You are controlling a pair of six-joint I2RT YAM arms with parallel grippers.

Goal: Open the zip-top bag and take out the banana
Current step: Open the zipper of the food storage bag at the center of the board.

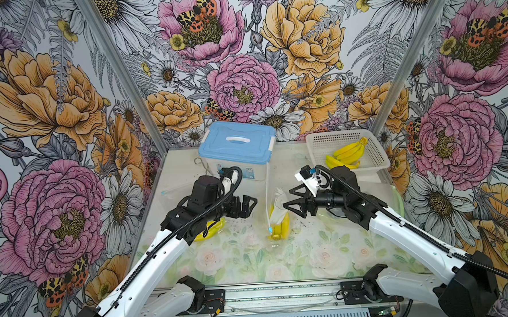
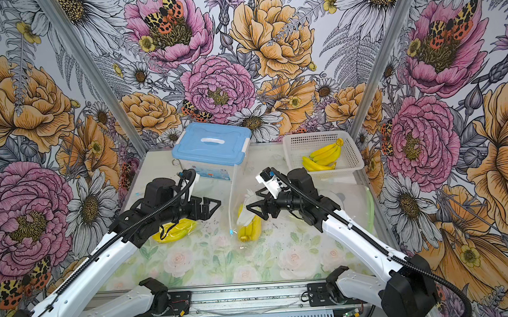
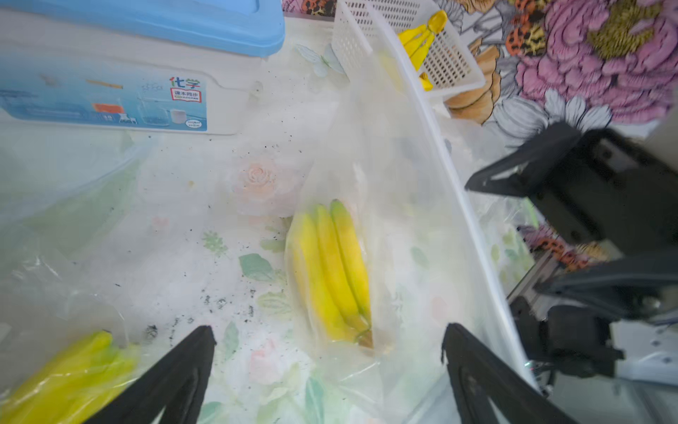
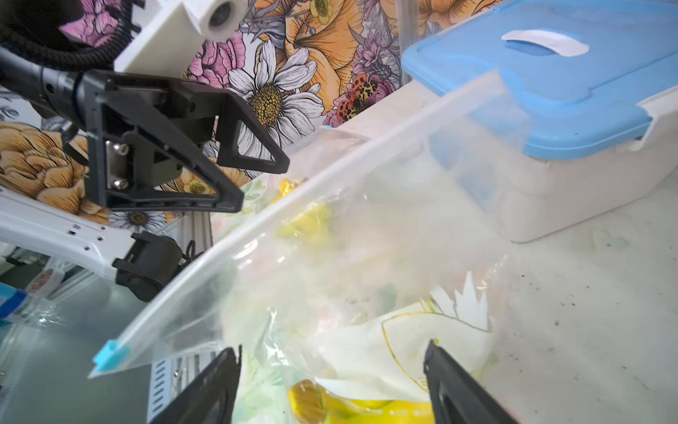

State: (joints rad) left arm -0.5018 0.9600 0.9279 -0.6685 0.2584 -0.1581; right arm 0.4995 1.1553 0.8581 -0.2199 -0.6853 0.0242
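the zip-top bag (image 1: 276,207) stands on edge in the middle of the table (image 1: 246,264), between the 2 grippers. the banana (image 1: 281,227), a small yellow bunch, lies in the bag's lower end, inside the film, so it is not out yet. the blue slider (image 1: 270,230) sits at the near end of the zip strip, raised above the table. whether the seal is parted or shut cannot be told: the strip reads as 1 pale line in both top views and is smeared in the right wrist view. judged from this, the opening is at best partly done, and the reach inside and the lift out are both left.

the left gripper (image 1: 250,205) has its jaws spread and grasps nothing; it hangs just beside the bag. the right gripper (image 1: 287,198) is also spread wide, its tips near the bag's upper film, and it holds nothing as far as the views show.

another bagged banana (image 1: 208,230) lies mostly hidden under the left arm. the clear film is hard to trace against the pale table, and the bag's mouth cannot be made out.
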